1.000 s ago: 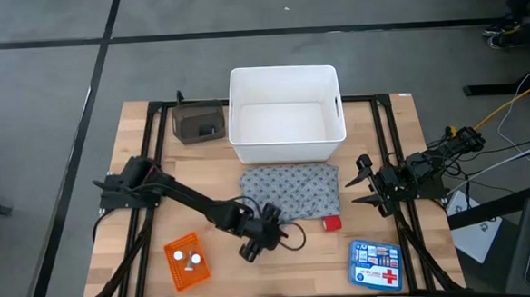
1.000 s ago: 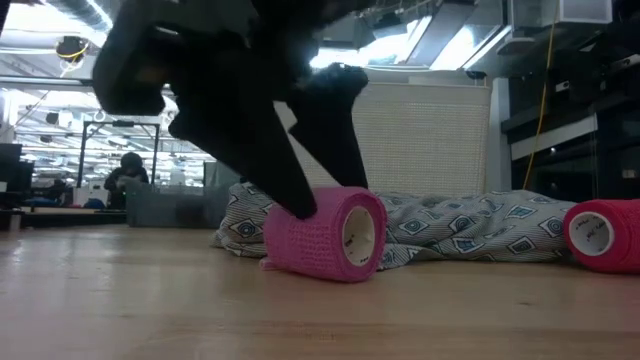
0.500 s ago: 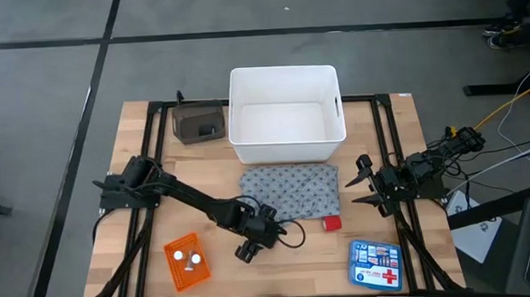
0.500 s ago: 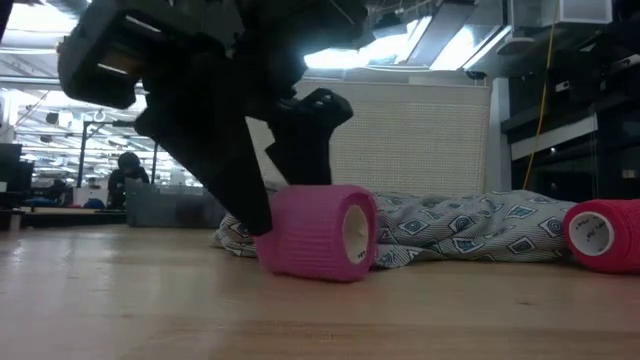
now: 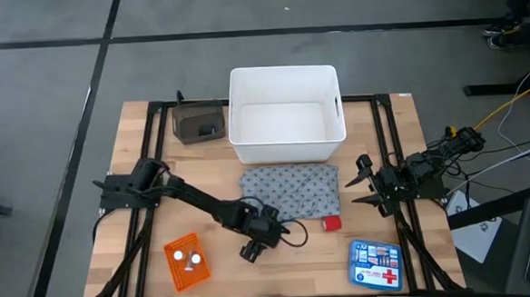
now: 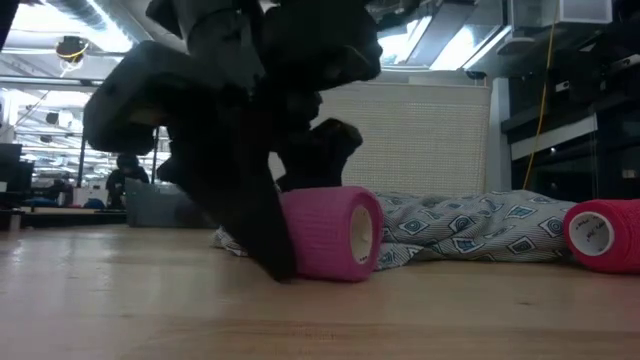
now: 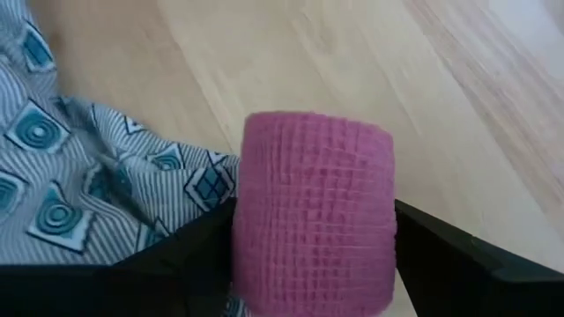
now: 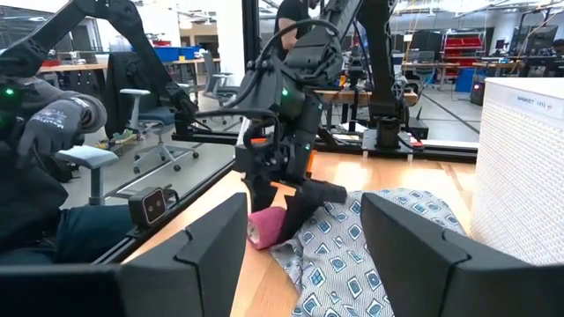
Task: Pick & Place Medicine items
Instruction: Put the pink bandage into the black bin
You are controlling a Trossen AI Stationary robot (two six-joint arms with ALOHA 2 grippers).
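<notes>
A pink roll lies on its curved side on the wooden table, against the near edge of the grey patterned cloth. My left gripper slants down over the roll, open, with one finger on each side of it. A red roll lies on the table at the cloth's near right corner. Two small white-capped vials sit in an orange tray at the near left. My right gripper waits open at the table's right edge. My left gripper has its two fingers beside the pink roll's curved wall, slanting down from the table's left. The roll fills the gap between them. Whether the fingers touch it, I cannot tell. The roll rests on the table.
A white bin stands at the far middle, with a dark box to its left. A first-aid box lies at the near right. Black frame rails run along the table's left and right sides.
My left gripper has come down over the pink roll and rolled at the wrist, so its near fingertip now reaches the table beside the roll. The roll stays on the table by the cloth.
</notes>
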